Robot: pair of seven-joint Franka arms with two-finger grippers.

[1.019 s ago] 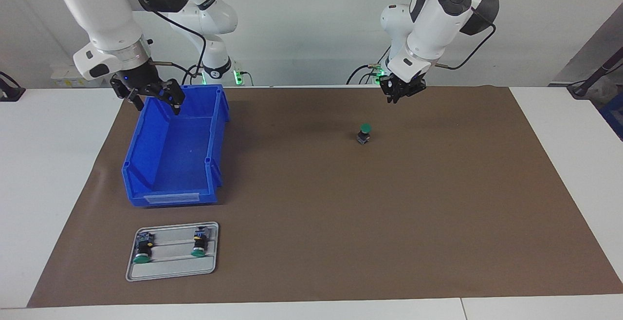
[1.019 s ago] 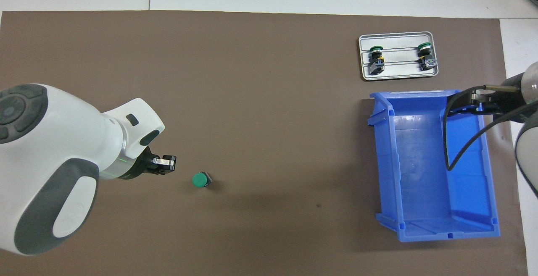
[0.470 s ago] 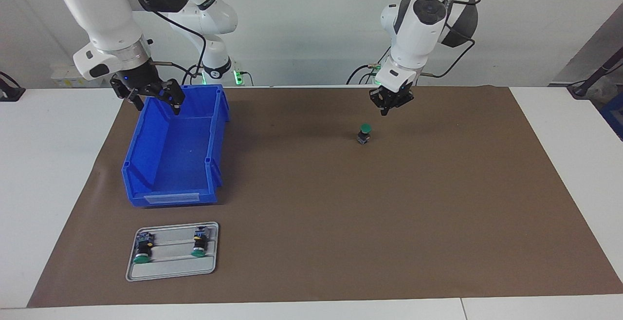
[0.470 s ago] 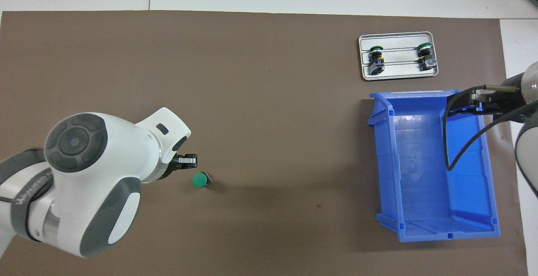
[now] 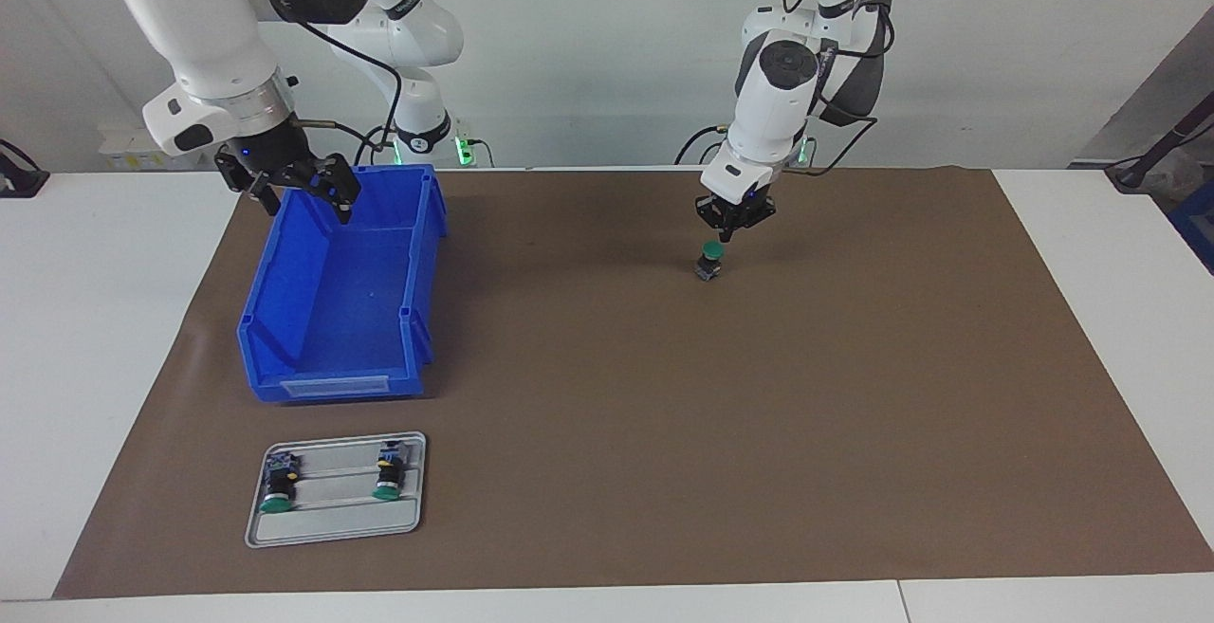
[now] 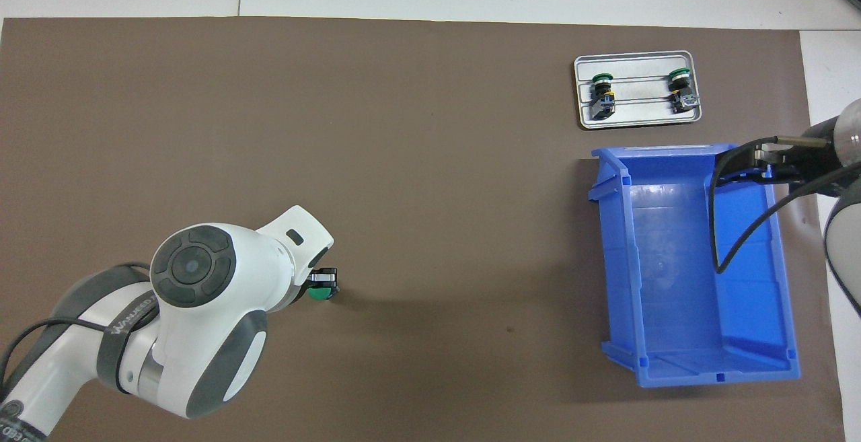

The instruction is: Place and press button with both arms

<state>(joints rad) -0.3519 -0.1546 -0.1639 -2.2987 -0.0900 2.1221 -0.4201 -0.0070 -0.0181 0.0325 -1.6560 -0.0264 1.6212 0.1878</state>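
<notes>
The button (image 5: 709,257) stands upright on the brown mat (image 5: 664,414), green cap up, toward the left arm's end of the table. My left gripper (image 5: 725,234) hangs just over its cap, pointing down, fingertips together and holding nothing. I cannot tell whether they touch the cap. From overhead the left wrist covers part of the button (image 6: 323,292), and the left gripper (image 6: 324,275) shows only at its tip. My right gripper (image 5: 305,208) waits open and empty over the blue bin's end farthest from the robots; in the overhead view the right gripper (image 6: 764,161) shows over one bin corner.
The empty blue bin (image 5: 419,267) sits toward the right arm's end of the table. Farther from the robots lies a grey tray (image 5: 337,528) with two more buttons (image 5: 278,488) (image 5: 388,477) lying on their sides.
The left arm swung in from beside the button and came down, bringing its shut gripper over the green cap. The button and the right arm stayed still.
</notes>
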